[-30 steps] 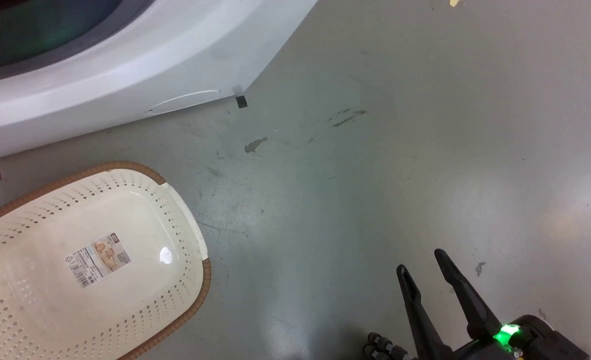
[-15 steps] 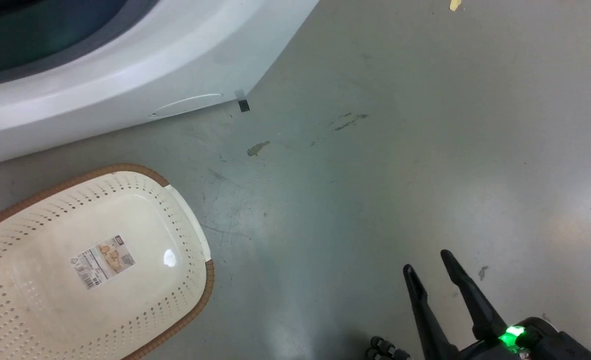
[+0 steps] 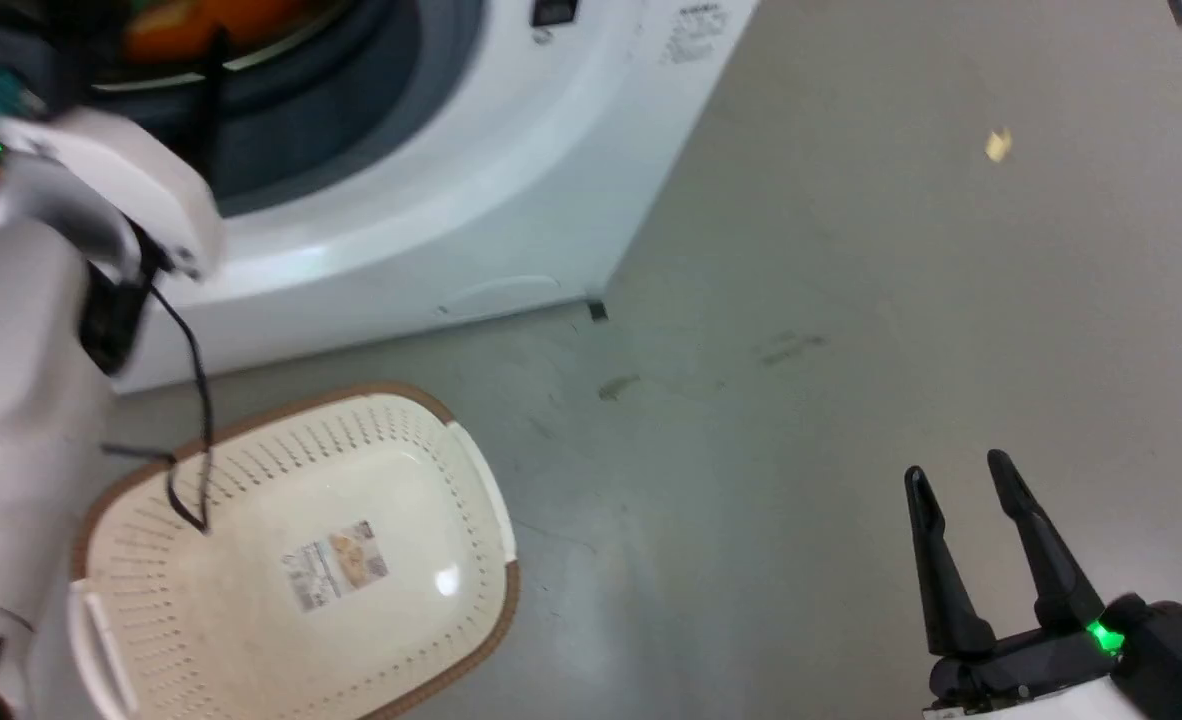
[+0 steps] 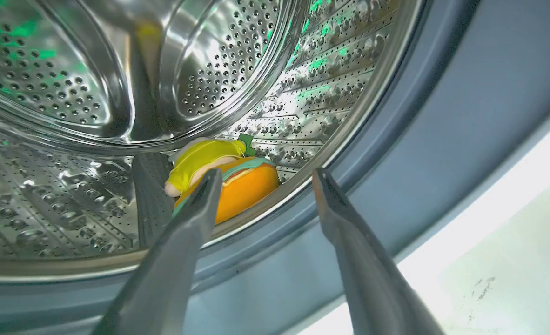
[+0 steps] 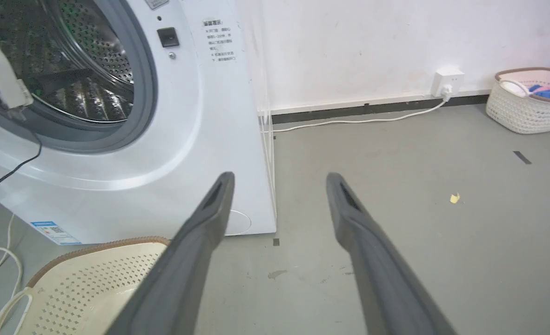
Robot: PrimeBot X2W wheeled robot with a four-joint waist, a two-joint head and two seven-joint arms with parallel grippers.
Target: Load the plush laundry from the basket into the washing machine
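Observation:
The plush laundry (image 4: 238, 186), a doll in yellow and orange, lies on the steel drum floor just inside the washing machine (image 4: 442, 116) gasket. My left gripper (image 4: 266, 173) is open at the drum mouth with nothing between its fingers; one finger overlaps the doll in the left wrist view. An orange patch of the plush laundry (image 3: 211, 20) shows inside the washing machine (image 3: 471, 210). The basket (image 3: 491, 640) sits on the floor before the washer, its bare bottom showing a sticker. My right gripper (image 3: 956, 467) hangs open over the floor, also seen as right gripper (image 5: 279, 177).
My pale left forearm (image 3: 21, 400) and its black cable (image 3: 196, 400) cross above the basket's left end. A second white basket (image 5: 526, 111) with coloured cloth stands far right by the wall. A wall socket (image 5: 447, 80) feeds a white cord along the skirting. Grey floor (image 3: 851, 300) lies right of the washer.
The head camera has tilted up, so the washer's opening and my left arm now show. My left gripper has gone from shut to open. The right gripper stays open.

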